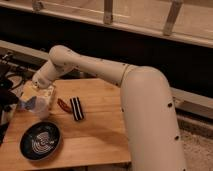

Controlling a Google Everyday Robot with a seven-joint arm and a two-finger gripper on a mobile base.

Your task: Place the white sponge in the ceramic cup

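Observation:
The white sponge (44,93) is a pale block at the left end of the wooden table (100,130). It sits right at the end of my arm, just above the ceramic cup (40,108). The cup is pale with a bluish patch on its left side and stands on the table's left edge. My gripper (37,90) is over the sponge and the cup, mostly hidden by the wrist and the sponge. I cannot tell whether the sponge is held or resting on the cup's rim.
A dark round plate with a striped pattern (41,141) lies at the table's front left. A red pepper-like thing (63,105) and a black striped block (76,108) lie right of the cup. Dark cookware (6,102) stands off the left edge. A dark wall runs behind.

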